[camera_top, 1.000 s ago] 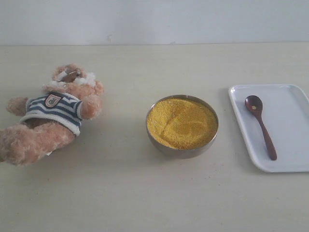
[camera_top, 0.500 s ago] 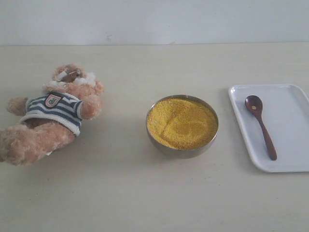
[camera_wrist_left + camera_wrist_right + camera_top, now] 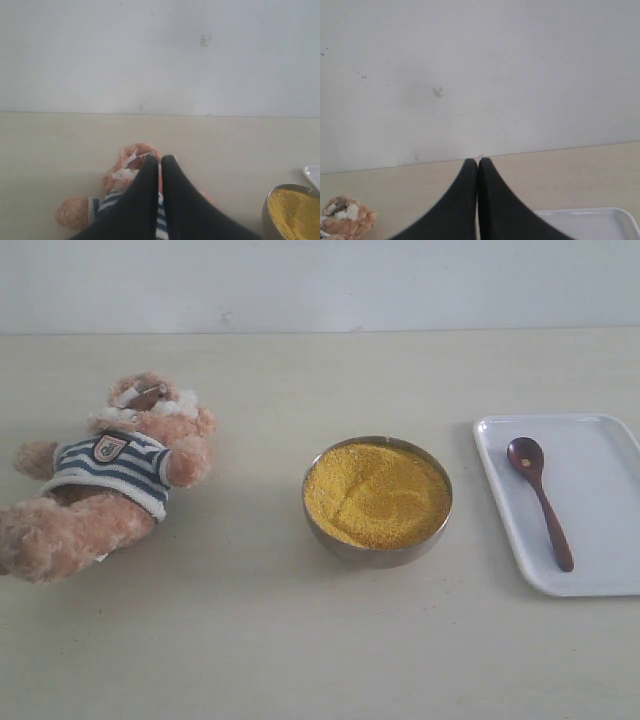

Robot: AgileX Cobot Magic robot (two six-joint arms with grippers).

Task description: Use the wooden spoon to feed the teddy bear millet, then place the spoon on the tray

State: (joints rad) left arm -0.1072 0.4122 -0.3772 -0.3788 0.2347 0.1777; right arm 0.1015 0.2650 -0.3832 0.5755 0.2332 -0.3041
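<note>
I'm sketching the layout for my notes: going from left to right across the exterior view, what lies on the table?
teddy bear → metal bowl filled with millet → tray, with the wooden spoon lying on it

Pale beige tabletop (image 3: 300, 660), matte, evenly lit. Plain off-white wall (image 3: 420, 280) behind, bearing a few small dark scuffs (image 3: 438, 91).

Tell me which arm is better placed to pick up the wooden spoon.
Probably the right arm. The wooden spoon lies on the tray, on the right side, and the right gripper has that tray in its view. The left gripper points at the teddy bear. Both grippers are shut.
</note>
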